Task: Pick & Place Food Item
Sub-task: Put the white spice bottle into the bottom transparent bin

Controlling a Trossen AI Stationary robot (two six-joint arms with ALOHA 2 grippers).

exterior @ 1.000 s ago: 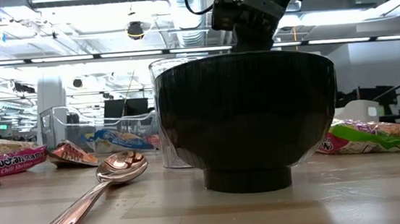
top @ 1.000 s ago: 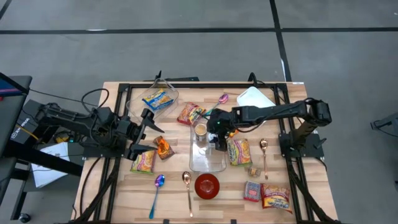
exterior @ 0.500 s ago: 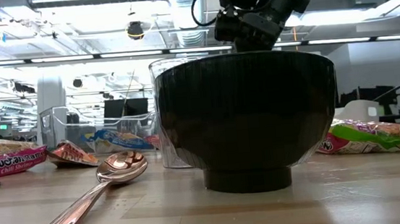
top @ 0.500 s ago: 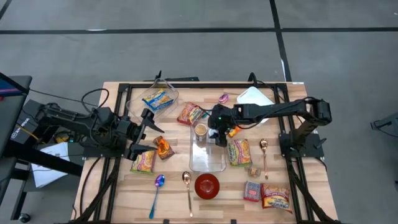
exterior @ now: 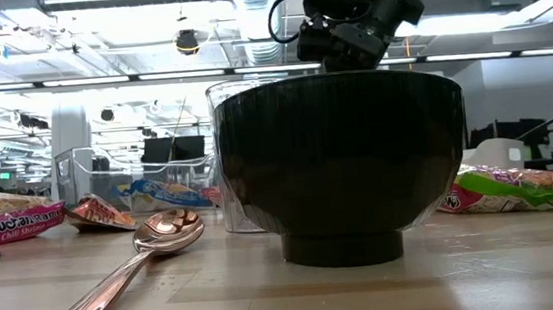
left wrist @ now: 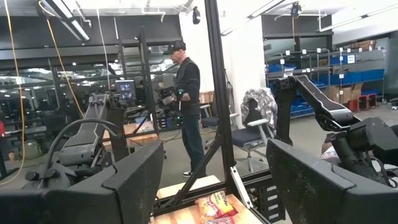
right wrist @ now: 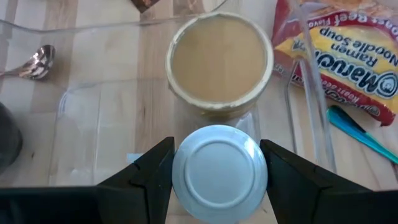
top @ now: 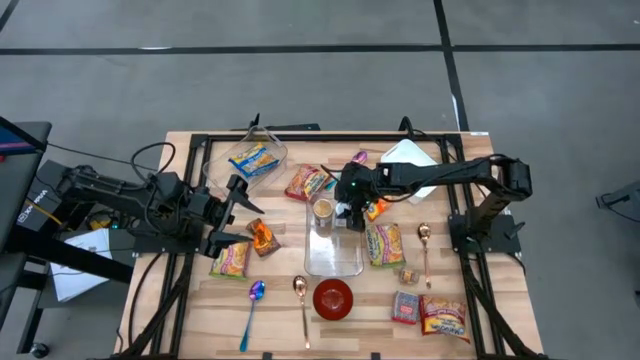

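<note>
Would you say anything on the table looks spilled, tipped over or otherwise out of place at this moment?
Nothing stands out. The tan cup stands upright inside the clear container, the right gripper holds a white round can level above it, and the ramen packets and spoons lie flat on the table.

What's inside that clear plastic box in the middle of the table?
The clear box holds a tan-topped cup. The right tool hangs over the box gripping a small round white-bottomed container, which hides the floor beneath it.
</note>
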